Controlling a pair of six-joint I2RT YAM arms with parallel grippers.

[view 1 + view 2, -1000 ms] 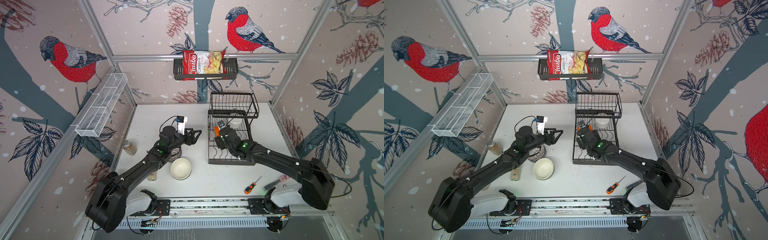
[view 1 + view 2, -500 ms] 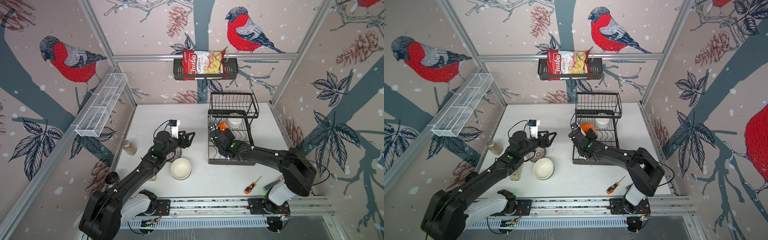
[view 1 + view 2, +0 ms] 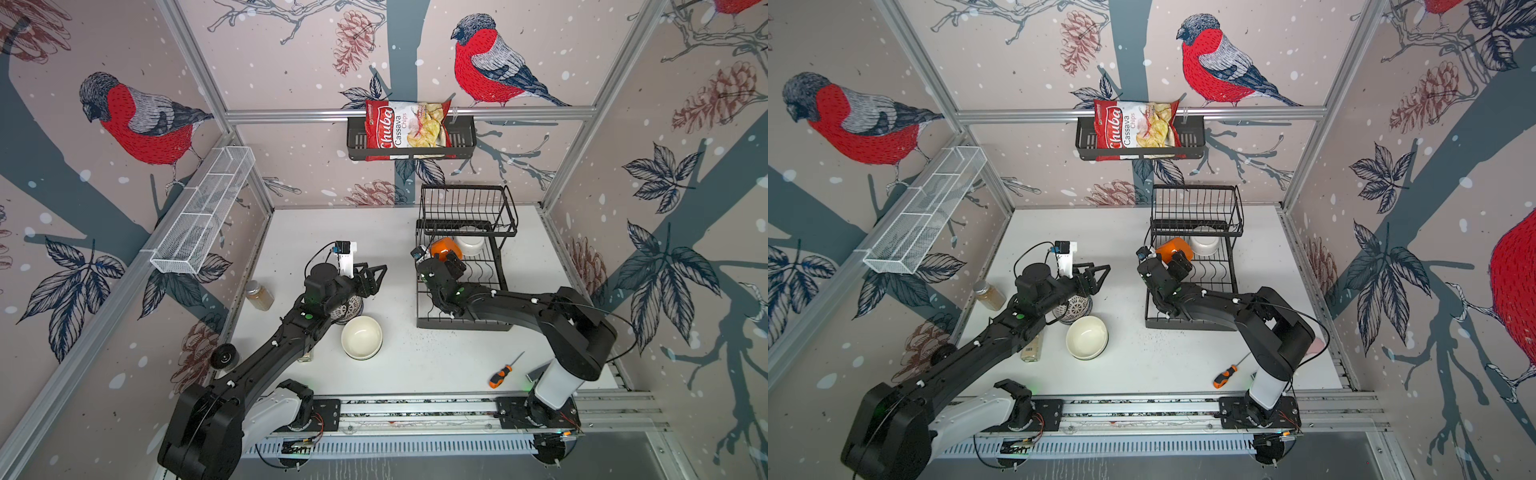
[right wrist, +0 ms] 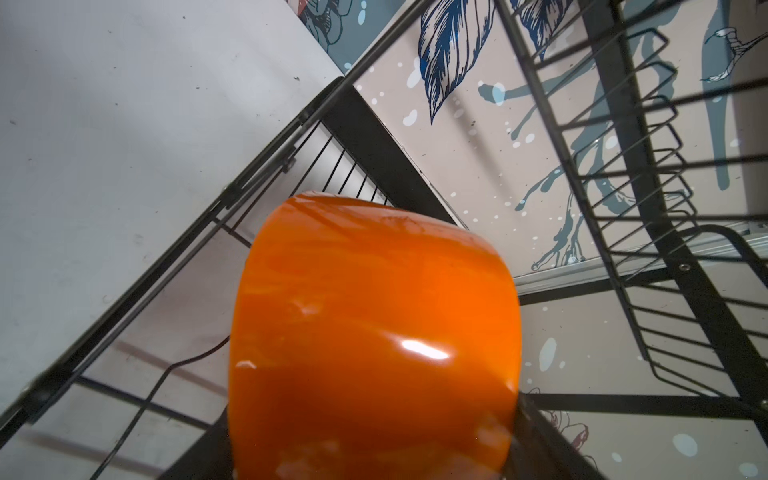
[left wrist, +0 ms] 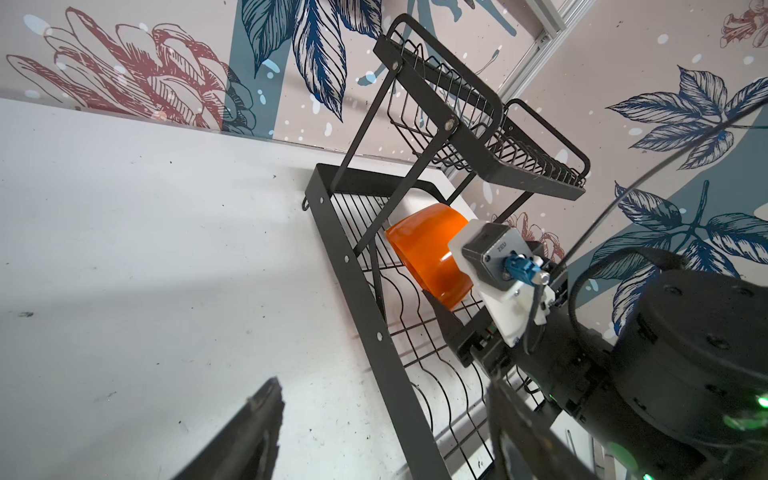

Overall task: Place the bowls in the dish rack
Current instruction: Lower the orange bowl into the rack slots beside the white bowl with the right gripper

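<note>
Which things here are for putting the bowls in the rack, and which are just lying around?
For the job: orange bowl, white bowl in the rack, cream bowl, patterned bowl, dish rack.
Just lying about: screwdriver, jar, chips bag, mesh tray.

Up on the back wall, a black shelf basket holds a red-and-white bag of cassava chips. A long white mesh tray hangs on the side wall. On the white table a jar with brown contents stands beneath that tray. An orange-handled screwdriver lies near the front edge (well apart from the jar). A small bottle lies on its side.
</note>
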